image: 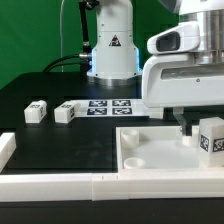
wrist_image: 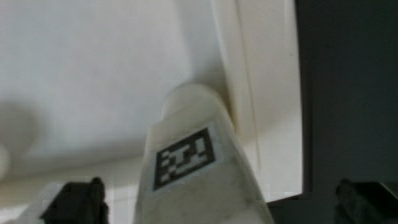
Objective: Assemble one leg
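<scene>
— White plastic fills the foreground: what sits where?
— One leg (image: pixel 211 137), a small blocky peg with a black-and-white tag, stands at the exterior view's right inside the large square tray-like part (image: pixel 150 150). The gripper (image: pixel 190 126) hangs over it, just beside the tag face.

— Does the gripper hold that leg?
— The wrist view shows the leg (wrist_image: pixel 199 150) rising between two dark fingertips (wrist_image: pixel 75 203), which stand apart on either side, not touching it. The jaws are spread wide.

— And the other pieces?
— Two more legs lie on the black table (image: pixel 70 145) toward the exterior view's left: the far-left leg (image: pixel 36 112) and the second leg (image: pixel 67 112), near each other. The marker board (image: pixel 110 105) lies flat to the right of them, close to the arm's white base (image: pixel 111 50).
</scene>
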Action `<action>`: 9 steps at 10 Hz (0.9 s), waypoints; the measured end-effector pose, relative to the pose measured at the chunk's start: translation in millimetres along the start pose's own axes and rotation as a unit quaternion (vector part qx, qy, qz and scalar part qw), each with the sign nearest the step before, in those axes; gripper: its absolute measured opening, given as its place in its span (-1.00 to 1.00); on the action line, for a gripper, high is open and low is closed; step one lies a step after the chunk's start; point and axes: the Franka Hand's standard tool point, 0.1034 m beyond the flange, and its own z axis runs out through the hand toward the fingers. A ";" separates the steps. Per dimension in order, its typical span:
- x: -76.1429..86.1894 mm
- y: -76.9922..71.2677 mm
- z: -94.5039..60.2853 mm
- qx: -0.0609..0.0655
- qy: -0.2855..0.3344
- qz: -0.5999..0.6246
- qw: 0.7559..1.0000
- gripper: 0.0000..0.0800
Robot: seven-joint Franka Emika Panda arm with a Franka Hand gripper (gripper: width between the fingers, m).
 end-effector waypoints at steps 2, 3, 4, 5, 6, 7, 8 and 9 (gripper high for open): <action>2.0 3.1 -0.9 -0.005 0.001 -0.073 0.997 0.62; 3.0 5.5 -1.1 -0.010 0.002 -0.138 0.990 0.62; 2.9 5.9 -0.9 -0.010 0.002 -0.149 0.989 0.62; 2.8 5.9 -0.8 -0.009 0.002 -0.144 0.990 0.56; 2.8 6.0 -0.7 -0.009 0.002 -0.144 0.990 0.56; 2.8 6.0 -0.7 -0.009 0.002 -0.144 0.990 0.12; 2.7 6.0 -0.6 -0.009 0.002 -0.144 0.990 0.12; 2.6 5.9 -0.4 -0.009 0.002 -0.135 0.991 -0.27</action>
